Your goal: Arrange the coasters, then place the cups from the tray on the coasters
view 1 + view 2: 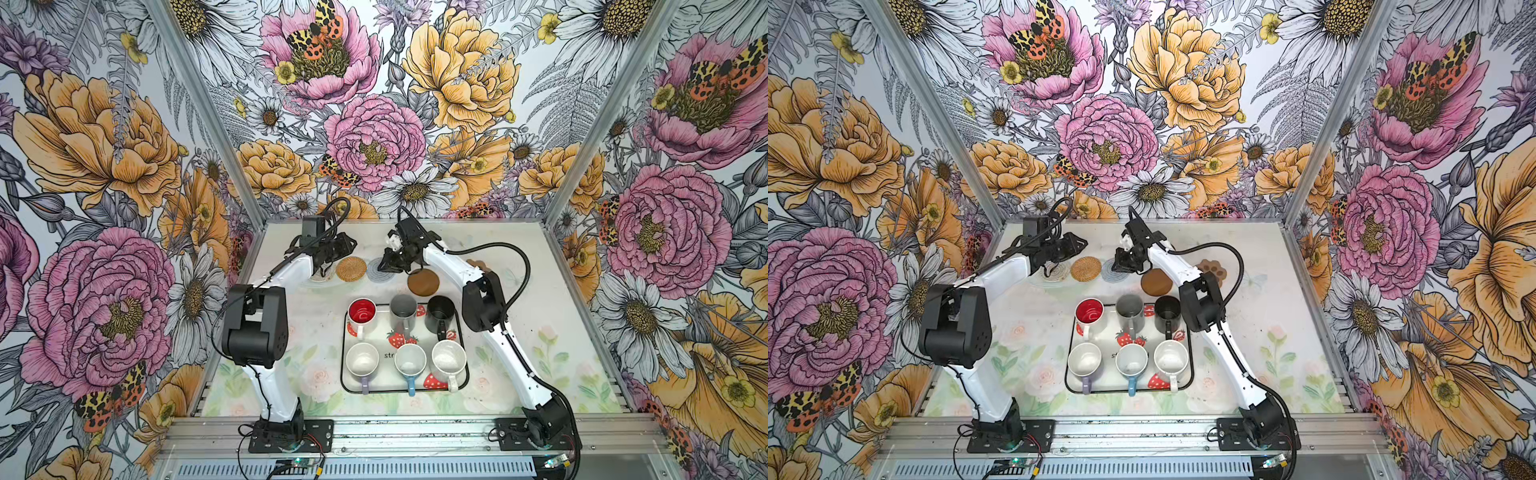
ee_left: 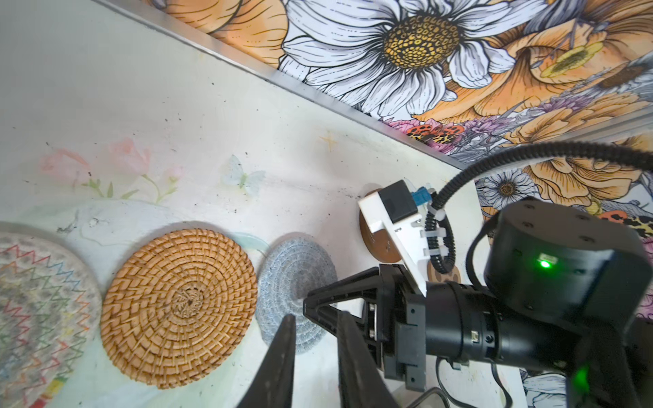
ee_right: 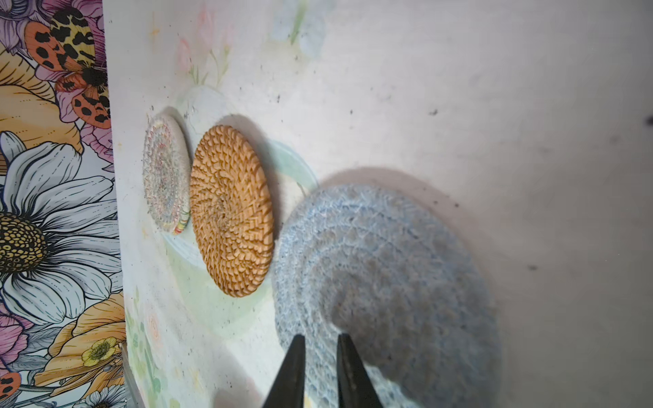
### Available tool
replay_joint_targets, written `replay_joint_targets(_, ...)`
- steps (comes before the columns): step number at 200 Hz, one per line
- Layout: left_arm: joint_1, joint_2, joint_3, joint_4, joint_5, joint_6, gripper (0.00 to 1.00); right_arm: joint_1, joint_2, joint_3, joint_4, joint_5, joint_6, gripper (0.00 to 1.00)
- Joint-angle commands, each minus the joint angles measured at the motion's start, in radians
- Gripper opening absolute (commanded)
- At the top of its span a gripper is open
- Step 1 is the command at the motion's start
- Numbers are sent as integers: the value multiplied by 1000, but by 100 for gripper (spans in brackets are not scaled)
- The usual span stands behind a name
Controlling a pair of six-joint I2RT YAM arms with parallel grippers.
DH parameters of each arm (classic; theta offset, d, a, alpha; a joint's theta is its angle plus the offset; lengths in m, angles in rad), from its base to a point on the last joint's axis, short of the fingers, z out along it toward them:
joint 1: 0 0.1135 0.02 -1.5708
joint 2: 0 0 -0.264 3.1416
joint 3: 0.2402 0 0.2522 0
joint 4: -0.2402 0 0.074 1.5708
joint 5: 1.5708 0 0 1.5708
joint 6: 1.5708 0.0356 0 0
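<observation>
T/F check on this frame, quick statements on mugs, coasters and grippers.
1. All six mugs stand on the tray. True.
2. The tan woven coaster lies between the beaded coaster and the grey woven coaster. True.
3. The right gripper is over a brown disc. False: it is over the grey woven coaster.
4. The black mug sits on a coaster. False: it stands on the tray.
5. The left gripper holds the tan woven coaster. False: nothing is between its jaws, and that coaster lies flat on the table.
</observation>
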Motion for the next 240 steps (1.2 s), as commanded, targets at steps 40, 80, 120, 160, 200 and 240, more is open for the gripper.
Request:
replay_joint_targets(40, -136, -42, 44, -24, -33, -21, 26, -84, -257, -104, -1, -1, -90, 24)
replay_joint_targets(80, -225, 70, 134, -66, -38, -24, 27, -154, -393, -307, -1, 39, -157, 27)
replay_joint_targets(120, -294, 177, 236, -163, -61, -4, 36, -179, -531, -542, 14, 209, -261, 30)
replay_joint_targets(160, -348, 254, 320, -258, -111, 21, 38, -213, -600, -755, 118, 212, -252, 33)
replay_joint_targets(200, -365, 263, 307, -275, -144, 20, 43, -239, -652, -922, 227, 193, -219, 38)
replay_joint_targets(240, -371, 278, 291, -280, -158, 16, 44, -258, -677, -1011, 294, 167, -191, 45)
